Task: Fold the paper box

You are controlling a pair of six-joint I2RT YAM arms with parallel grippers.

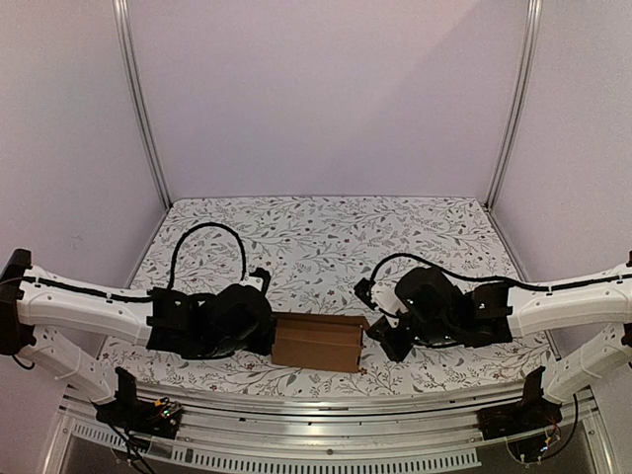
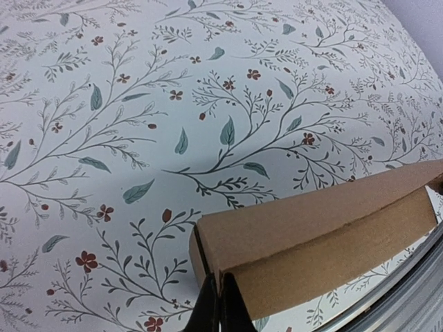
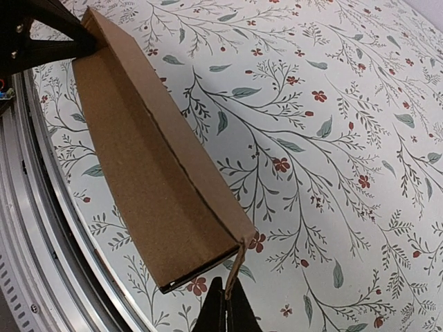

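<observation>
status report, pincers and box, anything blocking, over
Left pincer shut on left end of plain brown cardboard box. Right pincer shut on its right end. Nothing seen in the way.

Robot lab test cell. Blank pale wall panels [image 1: 326, 89] in aluminium posts [image 1: 141, 109] close off three sides. The desk [image 1: 326, 222] wears a floral cover, with an aluminium extrusion rail [image 1: 316, 407] along its near edge. Left arm [image 1: 79, 306] and right arm [image 1: 573, 301] are bolted there, with exposed wiring [image 1: 148, 417] at the bases.
</observation>
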